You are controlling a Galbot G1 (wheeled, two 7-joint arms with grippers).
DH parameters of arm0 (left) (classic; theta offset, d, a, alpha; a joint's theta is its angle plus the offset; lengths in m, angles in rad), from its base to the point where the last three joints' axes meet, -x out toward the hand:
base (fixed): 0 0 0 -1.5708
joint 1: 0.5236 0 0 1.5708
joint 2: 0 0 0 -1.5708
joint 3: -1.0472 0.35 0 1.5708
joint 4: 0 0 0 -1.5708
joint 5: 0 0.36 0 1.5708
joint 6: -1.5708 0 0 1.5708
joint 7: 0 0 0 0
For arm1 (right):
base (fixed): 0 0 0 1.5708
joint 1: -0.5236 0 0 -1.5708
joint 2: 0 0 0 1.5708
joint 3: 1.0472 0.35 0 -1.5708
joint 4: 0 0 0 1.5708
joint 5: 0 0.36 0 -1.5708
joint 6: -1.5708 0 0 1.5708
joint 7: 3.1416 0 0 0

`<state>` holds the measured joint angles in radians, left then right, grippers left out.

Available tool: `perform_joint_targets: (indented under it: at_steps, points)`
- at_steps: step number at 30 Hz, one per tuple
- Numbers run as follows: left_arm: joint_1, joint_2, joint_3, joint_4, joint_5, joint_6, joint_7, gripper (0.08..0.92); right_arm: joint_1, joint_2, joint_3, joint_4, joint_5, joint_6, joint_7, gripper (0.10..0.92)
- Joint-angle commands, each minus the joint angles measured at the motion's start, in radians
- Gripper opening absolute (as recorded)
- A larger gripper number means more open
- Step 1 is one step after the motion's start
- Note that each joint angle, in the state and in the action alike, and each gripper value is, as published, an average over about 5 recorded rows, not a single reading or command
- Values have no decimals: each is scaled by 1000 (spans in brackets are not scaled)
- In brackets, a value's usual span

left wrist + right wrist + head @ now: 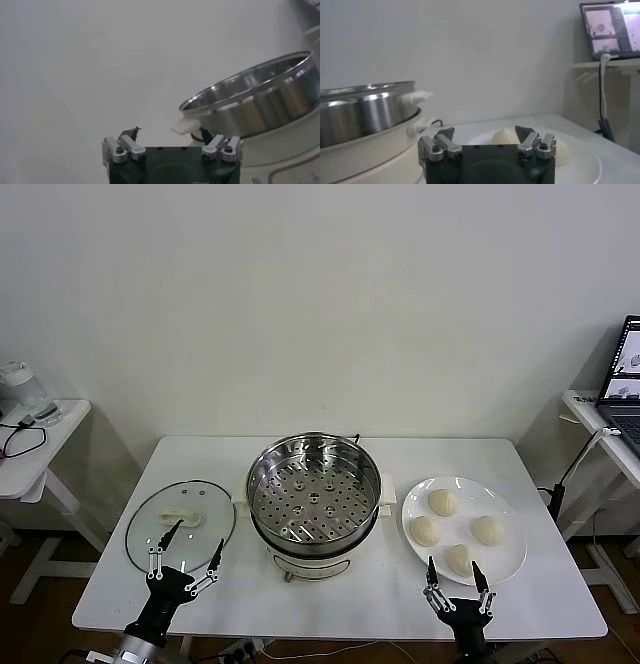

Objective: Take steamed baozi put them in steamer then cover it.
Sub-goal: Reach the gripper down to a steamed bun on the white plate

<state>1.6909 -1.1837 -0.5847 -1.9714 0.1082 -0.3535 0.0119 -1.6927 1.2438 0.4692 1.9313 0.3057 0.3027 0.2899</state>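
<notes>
At the near edge of the white desk [340,604], the left tool [185,562] hovers over the near rim of the glass lid [180,522], fingers apart and empty. The right tool [456,580] stands spread and empty just before the white plate [505,559], which carries four buns [442,502]. Farther back, mid-desk between lid and plate, sits the uncovered steamer [314,496], its holed tray bare.

Head: I looked down on table [340,604] | wrists: low, close, level | shared: steamer [314,496].
</notes>
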Motion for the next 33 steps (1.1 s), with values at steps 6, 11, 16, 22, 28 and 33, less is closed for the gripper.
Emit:
perform_joint_targets:
  at_steps: [6, 11, 16, 22, 28, 33]
  points:
    - [2, 2, 7, -5, 3, -7, -2, 823, 469, -235, 56, -153, 222, -256, 72, 823]
    - [-3, 0, 5, -5, 3, -7, -4, 823, 788, -344, -106, -370, 330, -276, 48, 823]
    - [-10, -6, 7, -2, 3, -6, -5, 823, 1060, -411, -307, -583, 410, -329, -42, 823]
    - [-17, -6, 9, 1, 2, -6, -6, 823, 1277, -537, -593, -765, 423, -399, -488, 823]
    - [-19, -9, 10, 1, 2, -5, -9, 823, 1500, -588, -840, -897, 289, -414, -943, 823]
    - [-18, -16, 7, -1, 2, -2, -14, 823, 1658, -558, -989, -1043, 90, -348, -1323, 823]
